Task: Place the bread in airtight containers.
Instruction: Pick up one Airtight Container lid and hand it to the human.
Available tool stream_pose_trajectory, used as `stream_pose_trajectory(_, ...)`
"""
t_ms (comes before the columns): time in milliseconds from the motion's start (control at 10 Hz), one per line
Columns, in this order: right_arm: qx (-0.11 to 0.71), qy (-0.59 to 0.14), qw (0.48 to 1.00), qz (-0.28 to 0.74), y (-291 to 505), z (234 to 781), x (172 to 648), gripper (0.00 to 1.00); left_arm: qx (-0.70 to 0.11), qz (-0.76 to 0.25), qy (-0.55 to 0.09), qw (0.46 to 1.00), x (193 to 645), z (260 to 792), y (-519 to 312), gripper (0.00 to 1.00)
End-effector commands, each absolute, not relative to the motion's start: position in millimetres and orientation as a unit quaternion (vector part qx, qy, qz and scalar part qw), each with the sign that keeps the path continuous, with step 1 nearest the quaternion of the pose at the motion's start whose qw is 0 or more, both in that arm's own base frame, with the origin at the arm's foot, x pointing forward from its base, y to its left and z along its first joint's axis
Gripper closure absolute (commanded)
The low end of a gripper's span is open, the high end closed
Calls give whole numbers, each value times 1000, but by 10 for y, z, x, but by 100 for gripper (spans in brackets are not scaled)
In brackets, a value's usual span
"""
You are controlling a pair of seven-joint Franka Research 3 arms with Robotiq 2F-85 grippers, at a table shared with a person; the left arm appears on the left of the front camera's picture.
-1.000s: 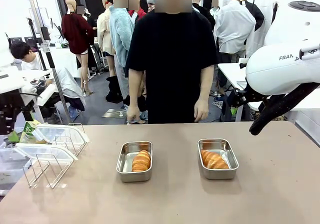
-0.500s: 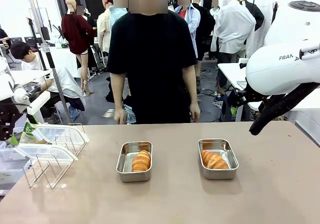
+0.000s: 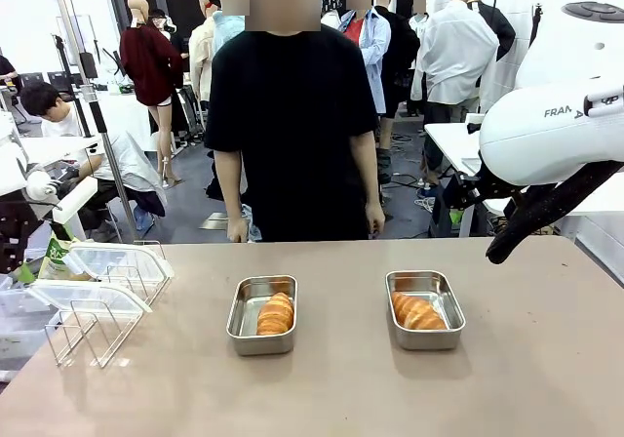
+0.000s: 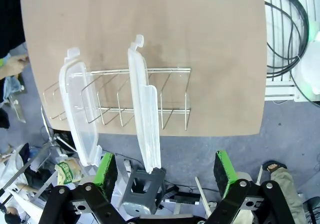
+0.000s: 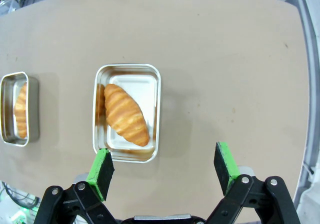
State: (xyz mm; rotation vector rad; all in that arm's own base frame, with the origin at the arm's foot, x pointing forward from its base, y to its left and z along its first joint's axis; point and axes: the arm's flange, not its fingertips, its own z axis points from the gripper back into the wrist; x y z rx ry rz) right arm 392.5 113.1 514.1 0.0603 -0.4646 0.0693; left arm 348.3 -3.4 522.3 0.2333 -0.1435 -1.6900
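Two shiny steel containers sit mid-table without lids. The left container (image 3: 262, 314) holds one golden bread roll (image 3: 276, 313); the right container (image 3: 424, 308) (image 5: 127, 112) holds another roll (image 3: 416, 311) (image 5: 126, 114), lying slantwise. Two clear white-rimmed lids (image 4: 144, 113) (image 4: 79, 113) stand on edge in a white wire rack (image 3: 102, 300) (image 4: 125, 96) at the table's left. My left gripper (image 4: 167, 168) hangs open high above that rack. My right gripper (image 5: 164, 166) hangs open high above the right container, with nothing between its fingers.
A person in a black shirt (image 3: 291, 115) stands at the far edge, hands down at their sides. The right arm's white body (image 3: 551, 130) hangs over the table's right rear. The table's left edge (image 4: 150, 133) lies just past the rack.
The person at the far side has shifted a little to the left. The left arm has turned a little; the right arm and everything on the table have stayed still.
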Motion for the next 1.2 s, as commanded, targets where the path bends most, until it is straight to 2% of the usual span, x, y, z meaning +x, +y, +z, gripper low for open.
stream_pose_trajectory(0,34,-228,972,34,1126,5134,3927,0,102,-746,-63,655,3489,5230,-24,0)
stream_pose_trajectory(400,34,-228,972,34,1126,5134,3927,0,103,-745,-63,656,3482,5223,-34,0)
stream_pose_trajectory(800,34,-228,972,34,1126,5134,3927,0,93,-766,-85,630,3761,4847,-13,0)
stream_pose_trajectory(1100,34,-228,972,34,1126,5134,3927,0,74,-778,-65,621,3803,4672,-37,0)
